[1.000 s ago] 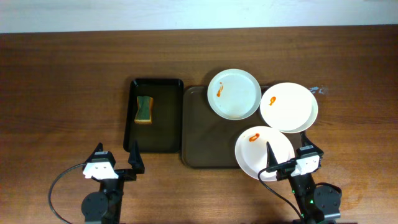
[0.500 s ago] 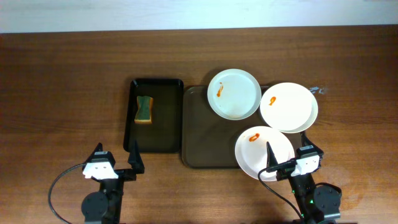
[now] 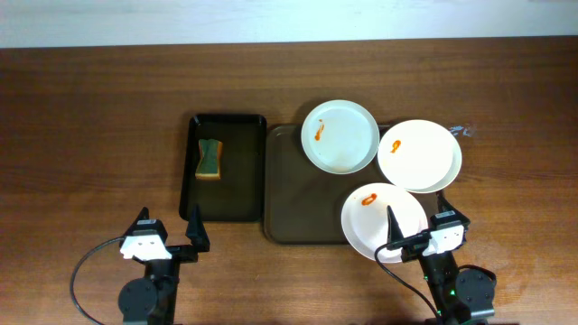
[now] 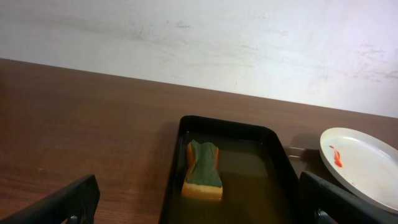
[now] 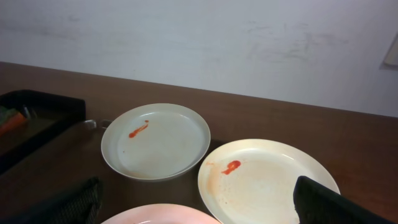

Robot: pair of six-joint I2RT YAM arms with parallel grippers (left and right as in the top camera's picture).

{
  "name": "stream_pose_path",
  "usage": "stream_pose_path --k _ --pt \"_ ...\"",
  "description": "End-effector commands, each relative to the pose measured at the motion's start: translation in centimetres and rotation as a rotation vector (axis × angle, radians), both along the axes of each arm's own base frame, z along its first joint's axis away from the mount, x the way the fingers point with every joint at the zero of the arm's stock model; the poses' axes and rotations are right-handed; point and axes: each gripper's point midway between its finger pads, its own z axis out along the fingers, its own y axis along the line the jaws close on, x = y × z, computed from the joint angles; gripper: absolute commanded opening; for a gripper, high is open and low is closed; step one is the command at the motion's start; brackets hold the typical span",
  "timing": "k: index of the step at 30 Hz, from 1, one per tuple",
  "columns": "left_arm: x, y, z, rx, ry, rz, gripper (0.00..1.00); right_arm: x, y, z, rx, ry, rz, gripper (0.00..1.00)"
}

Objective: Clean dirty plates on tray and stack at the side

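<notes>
Three white plates, each with an orange-red smear, lie on and around the dark-brown tray (image 3: 293, 194): one at the back (image 3: 340, 135), one at the right (image 3: 419, 155) overhanging the tray's edge, one at the front (image 3: 384, 221). My right gripper (image 3: 417, 230) is open at the near edge of the front plate, nothing between its fingers. In the right wrist view the back plate (image 5: 155, 140) and right plate (image 5: 267, 183) lie ahead, and the front plate's rim (image 5: 161, 214) sits below the open gripper (image 5: 196, 208). My left gripper (image 3: 169, 226) is open and empty near the table's front.
A narrow black tray (image 3: 226, 118) left of the brown tray holds a green-and-yellow sponge (image 3: 209, 159). In the left wrist view the sponge (image 4: 203, 169) lies straight ahead of the open gripper (image 4: 199, 208), inside the black tray (image 4: 227, 123). A pale wall is behind the table.
</notes>
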Motion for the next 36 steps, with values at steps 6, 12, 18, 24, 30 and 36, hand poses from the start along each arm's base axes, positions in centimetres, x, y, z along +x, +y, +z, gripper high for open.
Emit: stream_pose_path --k 6,12,18,24,30,36 --pt "0.0 0.1 -0.1 0.003 0.004 0.007 1.0 -0.1 0.3 -0.2 0.0 0.003 0.013 0.99" --pt "0.0 -0.8 -0.2 -0.001 0.008 -0.044 1.0 -0.1 0.3 -0.2 0.0 0.003 0.014 0.98" --pt "-0.1 -1.2 -0.6 -0.005 0.064 -0.066 1.0 -0.1 0.3 -0.2 0.0 0.003 0.014 0.99" --pt "-0.5 -1.2 4.6 -0.006 0.1 -0.066 1.0 -0.1 0.3 -0.2 0.0 0.003 0.014 0.98" --pt "1.9 -3.4 9.4 0.016 0.322 -0.208 1.0 -0.1 0.3 -0.2 0.0 0.003 0.014 0.98" --pt "6.7 -6.0 9.2 -0.085 0.705 -0.361 1.0 -0.1 0.3 -0.2 0.0 0.003 0.014 0.98"
